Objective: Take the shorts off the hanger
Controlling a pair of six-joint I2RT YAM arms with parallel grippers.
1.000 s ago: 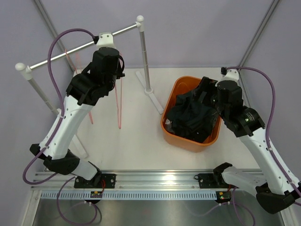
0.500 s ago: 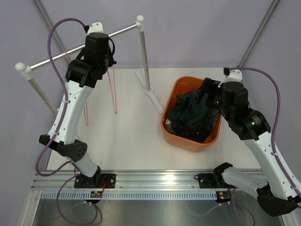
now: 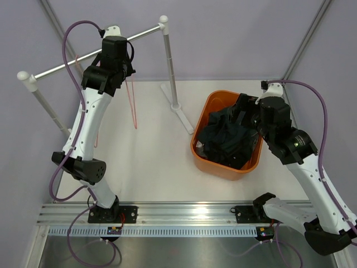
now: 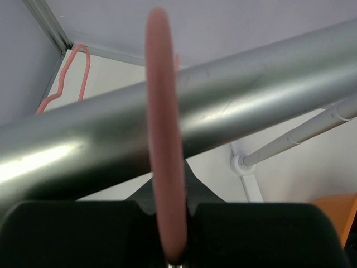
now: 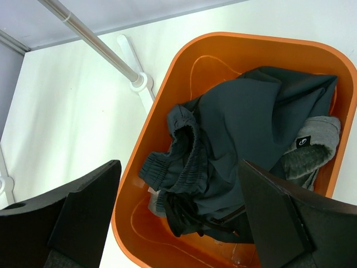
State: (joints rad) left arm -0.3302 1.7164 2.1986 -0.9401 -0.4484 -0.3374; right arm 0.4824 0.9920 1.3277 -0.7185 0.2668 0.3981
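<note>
left end effector (image 4: 170, 226): clamped on the pink hanger (image 4: 162, 111), its hook against the rail (image 4: 251, 89) just ahead | right end effector (image 5: 181, 209): fingers spread wide, gripping nothing | shorts (image 5: 245, 128): heaped in the orange bin (image 5: 223, 53) directly beneath the right end effector, dark pair over grey

The left gripper (image 3: 116, 46) was at the silver metal rail (image 3: 61, 65), a thin pink hanger (image 3: 133, 106) dangling below; dark crumpled shorts (image 3: 228, 139) filled the orange plastic tub (image 3: 215, 164).
</note>
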